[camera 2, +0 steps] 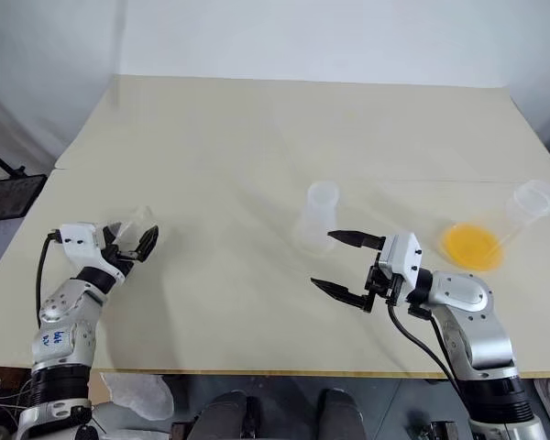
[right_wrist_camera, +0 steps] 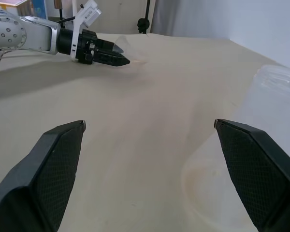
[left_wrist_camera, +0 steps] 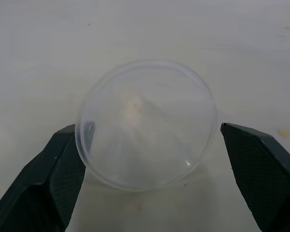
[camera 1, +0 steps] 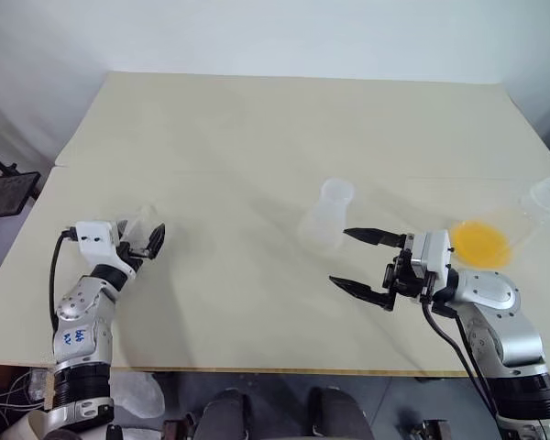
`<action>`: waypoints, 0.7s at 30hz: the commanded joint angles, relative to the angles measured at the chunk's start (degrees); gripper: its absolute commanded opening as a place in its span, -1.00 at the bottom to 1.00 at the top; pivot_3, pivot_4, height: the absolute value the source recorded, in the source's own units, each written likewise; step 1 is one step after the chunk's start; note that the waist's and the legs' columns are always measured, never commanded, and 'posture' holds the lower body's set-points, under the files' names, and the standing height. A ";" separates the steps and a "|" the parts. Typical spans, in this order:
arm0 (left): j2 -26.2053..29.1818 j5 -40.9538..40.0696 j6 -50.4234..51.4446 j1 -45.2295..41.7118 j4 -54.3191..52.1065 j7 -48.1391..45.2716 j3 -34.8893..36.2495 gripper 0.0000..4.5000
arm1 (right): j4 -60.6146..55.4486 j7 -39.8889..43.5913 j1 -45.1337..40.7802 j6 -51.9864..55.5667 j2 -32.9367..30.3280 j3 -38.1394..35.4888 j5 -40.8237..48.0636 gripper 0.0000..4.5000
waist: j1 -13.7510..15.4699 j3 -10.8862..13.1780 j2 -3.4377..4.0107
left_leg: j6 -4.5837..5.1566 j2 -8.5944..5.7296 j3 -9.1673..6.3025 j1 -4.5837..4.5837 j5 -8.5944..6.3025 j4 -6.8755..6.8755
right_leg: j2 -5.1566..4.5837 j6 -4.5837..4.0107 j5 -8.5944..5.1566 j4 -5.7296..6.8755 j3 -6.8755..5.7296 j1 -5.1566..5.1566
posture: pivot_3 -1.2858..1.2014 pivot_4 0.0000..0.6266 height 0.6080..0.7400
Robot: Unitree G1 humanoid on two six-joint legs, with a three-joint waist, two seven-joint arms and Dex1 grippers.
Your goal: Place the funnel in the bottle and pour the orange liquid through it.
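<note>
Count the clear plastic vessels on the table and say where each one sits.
3. The funnel lies between the left pincer's open fingers; the bottle stands mid-table by the right pincer; a flask holding orange liquid sits at the right edge.

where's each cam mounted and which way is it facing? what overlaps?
Left and right eye views: on the head, looking forward and down at the table; both arms show.
Left wrist view: along the open left gripper, whose fingers flank the funnel.
Right wrist view: along the open right gripper, across the table; the bottle is beside one finger.
Shared: the right wrist view also catches the left gripper and funnel.
</note>
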 commanded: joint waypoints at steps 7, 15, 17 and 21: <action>-0.71 0.69 0.37 7.00 -11.37 3.81 0.97 0.99 | -3.45 -0.82 1.53 -0.50 -0.40 -1.40 0.67 1.00 | 0.01 0.00 0.00 | -0.01 0.03 -0.01 0.01 -0.01 -0.01 | 0.00 0.00 0.00 0.00 0.01 0.00 | 0.03 -0.52 1.00; -2.59 -1.39 5.51 10.42 -20.41 4.65 -1.05 0.99 | -3.97 -1.44 2.24 -0.41 -0.46 -1.62 0.70 1.00 | 0.35 0.00 0.00 | -0.01 0.09 -0.03 0.01 -0.01 0.00 | -0.05 0.00 0.00 -0.02 0.04 0.02 | 0.03 -0.52 1.00; -3.09 -1.16 5.75 7.85 -18.30 4.21 -2.08 0.99 | -4.06 -1.42 2.12 -0.31 -0.40 -1.30 0.69 1.00 | 0.44 0.00 0.00 | 0.00 0.07 -0.03 0.00 -0.01 0.00 | -0.07 0.00 0.00 -0.02 0.04 0.03 | 0.03 -0.52 1.00; -2.78 0.13 5.32 1.93 -11.70 3.50 -3.45 0.99 | -3.87 -1.19 1.52 -0.06 -0.71 -1.41 0.86 1.00 | 0.33 0.00 0.00 | 0.00 -0.02 0.00 0.00 -0.01 0.02 | -0.02 0.00 0.00 -0.02 0.02 0.03 | 0.03 -0.52 1.00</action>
